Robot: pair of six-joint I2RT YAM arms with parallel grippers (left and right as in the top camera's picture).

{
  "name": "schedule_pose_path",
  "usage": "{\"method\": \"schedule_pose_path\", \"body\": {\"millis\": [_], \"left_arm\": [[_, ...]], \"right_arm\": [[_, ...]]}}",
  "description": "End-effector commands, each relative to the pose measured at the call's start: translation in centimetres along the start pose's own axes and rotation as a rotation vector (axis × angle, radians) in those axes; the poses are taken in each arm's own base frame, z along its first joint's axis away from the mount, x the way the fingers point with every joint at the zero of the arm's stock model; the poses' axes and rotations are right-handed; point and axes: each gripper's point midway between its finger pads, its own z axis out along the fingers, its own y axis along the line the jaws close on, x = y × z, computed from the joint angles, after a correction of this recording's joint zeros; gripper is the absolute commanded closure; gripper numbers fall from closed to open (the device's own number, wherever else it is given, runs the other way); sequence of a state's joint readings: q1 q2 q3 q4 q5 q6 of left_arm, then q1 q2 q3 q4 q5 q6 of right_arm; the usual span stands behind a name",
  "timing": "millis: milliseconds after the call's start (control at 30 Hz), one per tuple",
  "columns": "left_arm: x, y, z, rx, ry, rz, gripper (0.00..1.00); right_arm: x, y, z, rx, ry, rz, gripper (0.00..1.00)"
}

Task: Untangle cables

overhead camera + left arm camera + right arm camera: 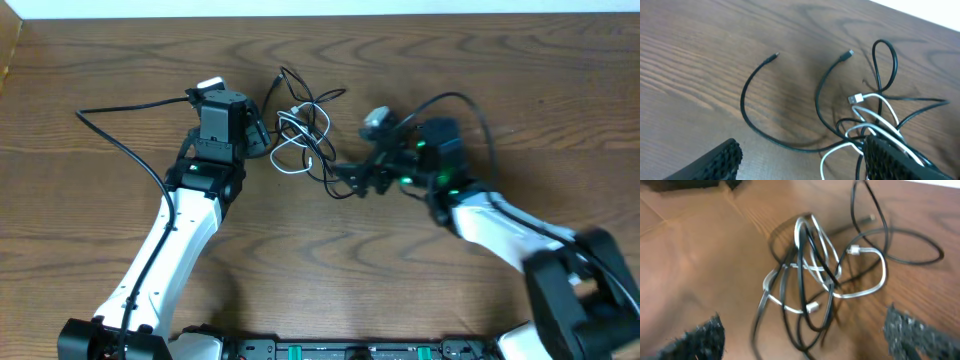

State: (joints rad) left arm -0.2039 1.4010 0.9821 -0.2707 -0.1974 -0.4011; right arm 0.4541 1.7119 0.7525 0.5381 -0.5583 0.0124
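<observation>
Cables [303, 135] sit in one loose knot on the table [330, 285], upper middle, between the two arms. Black and white cords are looped through each other and not separated yet. The step in hand looks like lining up for a grasp, with most of the untangling left to do. In the left wrist view one black tail [742, 102] curves out alone to its plug. A second black end lies near it, and a white USB plug [856, 99] lies at the knot's edge.

Left gripper [802, 146]: jaws wide apart, only wood and a bit of cord lying between them. The finger [895, 160] on the right of that view overlaps the knot; it hangs well above, not touching. It holds nothing.

Right gripper [804, 316]: jaws spread fully, aimed at the knot from the opposite side, with the knot just ahead of the fingertips. This view is blurred, so contact is unclear. Nothing is clamped.

Next move, as a judgement: each gripper should close on a different cord, one on a white loop and the other on a black strand. They would then draw apart sideways. The risk is pinching two strands at once, which would tighten the knot or drag the whole bundle.
</observation>
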Motion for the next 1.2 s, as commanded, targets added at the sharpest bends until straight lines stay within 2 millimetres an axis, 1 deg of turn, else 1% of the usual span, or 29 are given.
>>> {"method": "schedule_pose_path", "body": {"millis": [0,67,100,167,200,233,267,300,367,433,467,500,567,633,667,767,833,933,967,1067,1167], "left_arm": [[0.7,0.6,0.3,-0.028,0.022,-0.009,0.22],[1.1,0.8,0.3,-0.034,0.037,-0.005,0.22],[1.4,0.7,0.3,-0.026,0.052,-0.002,0.22],[1.7,0.3,0.3,-0.002,0.067,-0.003,0.22],[1.8,0.1,0.3,0.010,0.073,-0.003,0.22],[1.9,-0.1,0.3,0.021,0.079,-0.004,0.22],[1.9,-0.1,0.3,0.023,0.080,-0.004,0.22],[1.9,-0.1,0.3,0.023,0.080,-0.004,0.22],[1.9,-0.1,0.3,0.023,0.080,-0.003,0.22],[1.9,-0.1,0.3,0.022,0.080,-0.003,0.22],[1.9,-0.1,0.3,0.022,0.080,-0.003,0.22],[1.9,-0.1,0.3,0.023,0.080,-0.003,0.22],[1.9,-0.1,0.3,0.023,0.080,-0.003,0.22],[2.0,-0.2,0.2,0.030,0.084,-0.002,0.22],[2.2,-0.6,0.2,0.052,0.094,0.011,0.22],[3.0,-2.5,-0.1,0.169,0.137,0.092,0.22],[3.9,-4.7,-0.8,0.311,0.173,0.203,0.22],[5.6,-8.3,-2.9,0.588,0.203,0.405,0.22],[5.9,-9.1,-3.5,0.649,0.205,0.437,0.22],[5.8,-10.1,-4.2,0.721,0.195,0.443,0.22],[5.4,-11.5,-5.1,0.799,0.164,0.451,0.21]], "right_arm": [[1.2,-2.0,2.1,0.169,-0.008,-0.030,0.01],[1.4,-1.9,3.4,0.178,-0.044,-0.024,0.01],[1.9,-1.9,4.5,0.178,-0.056,-0.001,0.01],[2.6,-1.9,5.6,0.170,-0.049,0.018,0.02],[2.9,-2.0,6.2,0.166,-0.044,0.025,0.04],[3.4,-2.2,6.9,0.163,-0.036,0.037,0.09],[3.5,-2.4,7.8,0.159,-0.033,0.047,0.15],[3.5,-2.4,8.3,0.156,-0.036,0.048,0.17],[2.9,-2.3,9.0,0.139,-0.046,0.043,0.34],[2.4,-2.1,9.2,0.121,-0.056,0.038,0.64],[1.9,-1.8,9.1,0.106,-0.064,0.034,0.83],[1.6,-1.4,9.1,0.089,-0.069,0.031,0.93],[0.8,-1.0,8.7,0.066,-0.075,0.036,0.98],[-0.2,-0.9,7.9,0.057,-0.074,0.039,0.99],[-0.8,-1.0,7.4,0.059,-0.069,0.043,0.99],[-3.2,-1.1,5.3,0.078,-0.070,0.040,0.99],[-5.4,-0.8,3.4,0.091,-0.084,0.011,0.99],[-9.0,-0.1,0.2,0.108,-0.126,-0.005,0.99],[-10.1,0.2,-1.1,0.114,-0.139,-0.008,0.99],[-12.1,1.0,-4.1,0.131,-0.155,-0.008,0.99],[-13.2,1.7,-6.5,0.146,-0.160,-0.006,0.99]]}}
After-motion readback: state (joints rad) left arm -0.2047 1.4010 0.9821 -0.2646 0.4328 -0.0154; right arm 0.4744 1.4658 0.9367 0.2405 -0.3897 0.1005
